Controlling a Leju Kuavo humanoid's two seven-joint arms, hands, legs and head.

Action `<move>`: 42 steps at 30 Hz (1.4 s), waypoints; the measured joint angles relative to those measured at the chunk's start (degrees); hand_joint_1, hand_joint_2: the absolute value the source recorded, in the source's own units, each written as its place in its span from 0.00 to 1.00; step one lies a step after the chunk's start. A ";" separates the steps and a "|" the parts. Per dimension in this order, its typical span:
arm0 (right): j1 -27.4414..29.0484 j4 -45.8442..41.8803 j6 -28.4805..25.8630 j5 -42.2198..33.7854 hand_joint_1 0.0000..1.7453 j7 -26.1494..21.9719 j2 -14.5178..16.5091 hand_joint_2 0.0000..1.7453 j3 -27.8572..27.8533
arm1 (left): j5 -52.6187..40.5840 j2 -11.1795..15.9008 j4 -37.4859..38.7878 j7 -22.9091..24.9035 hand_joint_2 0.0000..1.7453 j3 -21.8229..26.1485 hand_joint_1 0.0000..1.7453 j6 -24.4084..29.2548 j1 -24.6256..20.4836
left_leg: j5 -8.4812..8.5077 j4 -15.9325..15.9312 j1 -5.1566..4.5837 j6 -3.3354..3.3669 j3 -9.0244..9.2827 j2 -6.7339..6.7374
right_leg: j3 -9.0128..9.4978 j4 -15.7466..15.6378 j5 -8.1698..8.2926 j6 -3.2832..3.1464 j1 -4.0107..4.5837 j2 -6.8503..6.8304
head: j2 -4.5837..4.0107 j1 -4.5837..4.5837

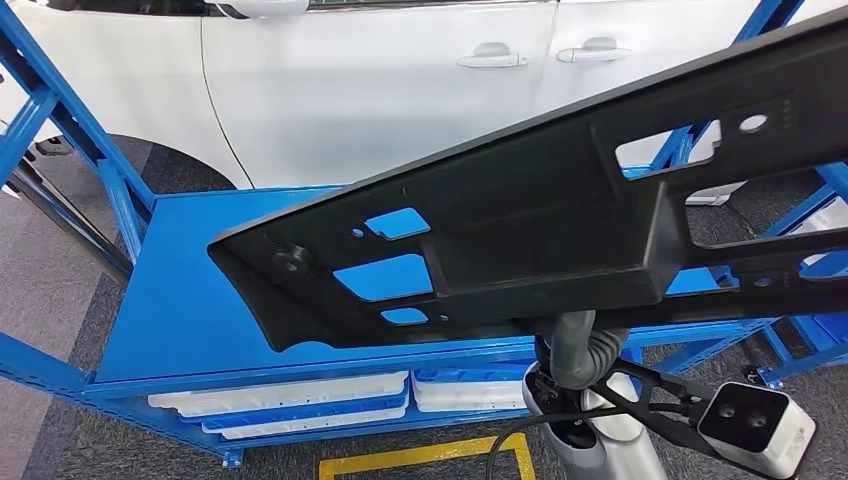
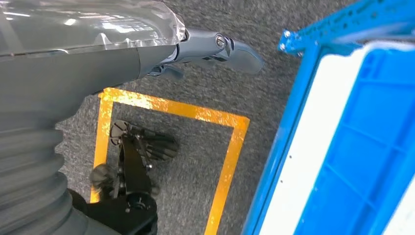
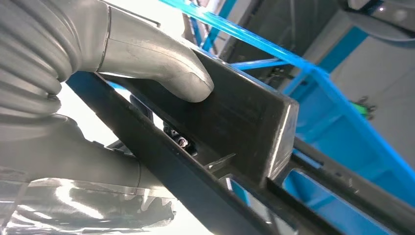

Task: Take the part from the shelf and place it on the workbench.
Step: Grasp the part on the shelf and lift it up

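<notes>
Above the blue workbench [image 1: 190,300], head view: black part [image 1: 540,220] held aloft, long axis slanting from low left to high right; level it, lower flat. Left wrist view: left hand [image 2: 215,49] hangs over floor, holding nothing, fingers look loosely curled. Right wrist view: right hand [image 3: 147,63] grips part [image 3: 244,127], thumb pressed on its wall.
</notes>
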 joint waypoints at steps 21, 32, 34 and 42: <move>-1.26 10.54 -8.85 7.93 1.00 0.03 0.00 1.00 9.27 | -0.31 -0.15 0.00 1.56 1.00 0.18 0.00 0.03 0.51 | -5.73 1.21 -0.10 -2.71 4.96 -0.12 | 1.79 -15.68 13.30 -2.61 0.49 -0.38 | 0.00 -0.02; -1.64 11.17 -14.79 8.34 1.00 -0.08 -1.71 1.00 10.92 | -0.76 -0.84 0.04 10.89 1.00 0.61 0.00 4.58 1.40 | 0.21 -0.35 -0.09 0.12 -0.21 0.34 | -2.42 1.22 2.57 0.22 -0.21 -0.05 | 0.00 0.00; -1.63 11.19 -14.78 8.27 1.00 -0.08 -2.07 1.00 10.92 | -0.92 -0.96 0.04 11.73 1.00 0.74 0.00 4.95 1.58 | 1.17 -0.04 -0.09 -0.10 -1.73 0.35 | 2.01 -2.76 5.06 -0.05 -0.23 -0.04 | 0.00 -0.01; -1.05 10.87 -14.97 9.06 1.00 -0.10 -3.50 1.00 10.93 | -2.98 -1.39 0.07 21.79 1.00 0.79 0.00 7.80 1.89 | 1.55 1.11 0.06 -2.45 -3.66 0.15 | 10.43 -17.54 7.26 -2.90 0.25 -0.30 | 0.00 -0.03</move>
